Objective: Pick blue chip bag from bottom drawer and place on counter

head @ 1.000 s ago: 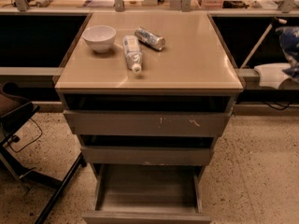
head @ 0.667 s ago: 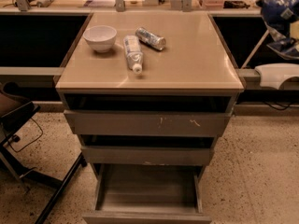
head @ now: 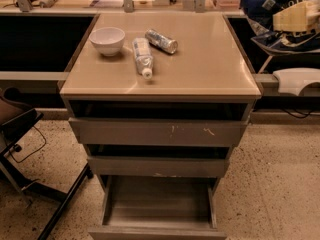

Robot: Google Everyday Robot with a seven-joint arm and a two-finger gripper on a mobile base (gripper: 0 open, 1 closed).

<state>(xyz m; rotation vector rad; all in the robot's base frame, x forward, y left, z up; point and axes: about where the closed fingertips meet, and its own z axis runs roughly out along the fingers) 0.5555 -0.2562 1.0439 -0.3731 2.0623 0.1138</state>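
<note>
The blue chip bag (head: 263, 0), dark blue with white lettering, hangs in the air at the top right, beyond the right edge of the counter (head: 205, 64). My gripper (head: 294, 18), cream-coloured, is shut on the bag and holds it well above the height of the counter. The bottom drawer (head: 157, 204) is pulled open at the bottom of the view, and its grey inside is bare. The two upper drawers also stand partly open.
A white bowl (head: 107, 39), a clear plastic bottle (head: 142, 57) and a silver can (head: 161, 40) lie on the counter's far left part. A white arm part (head: 297, 79) juts in at the right. A dark chair (head: 17, 126) stands at the left.
The gripper with the blue chip bag has risen along the right edge and come further into view, moving up and a little left toward the counter.
</note>
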